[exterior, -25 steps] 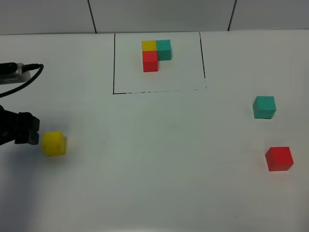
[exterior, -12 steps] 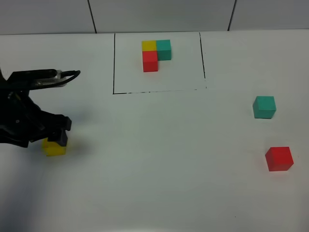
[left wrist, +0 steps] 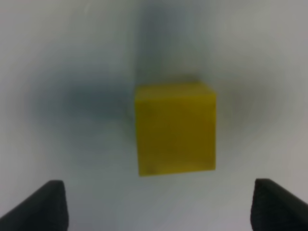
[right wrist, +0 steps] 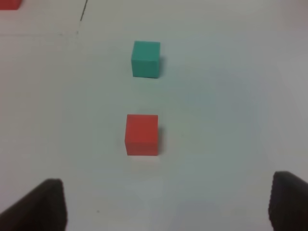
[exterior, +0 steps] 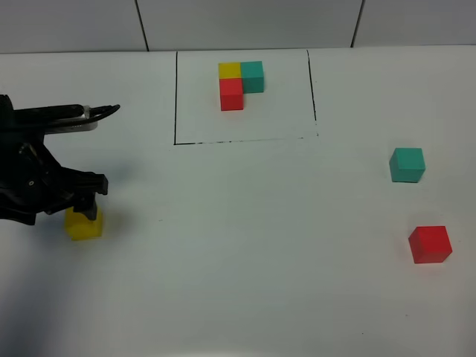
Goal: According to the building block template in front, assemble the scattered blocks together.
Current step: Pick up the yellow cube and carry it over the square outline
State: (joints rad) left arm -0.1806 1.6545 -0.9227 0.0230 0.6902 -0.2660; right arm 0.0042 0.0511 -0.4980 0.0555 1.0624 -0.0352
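The template, a yellow, teal and red L, lies inside the black drawn rectangle at the back. The loose yellow cube lies at the left. My left gripper hangs just over it, partly covering it. In the left wrist view the yellow cube lies ahead of the left gripper, whose jaws stand wide apart and empty. The loose teal cube and red cube lie at the right. The right wrist view shows the teal cube and red cube beyond my open, empty right gripper.
The white table carries the black frame line around the template. A cable runs along the left arm. A corner of the template's red cube shows in the right wrist view.
My left arm has swung in from the left edge and come over the yellow cube, then settled slightly back to the left. The cubes have not moved.
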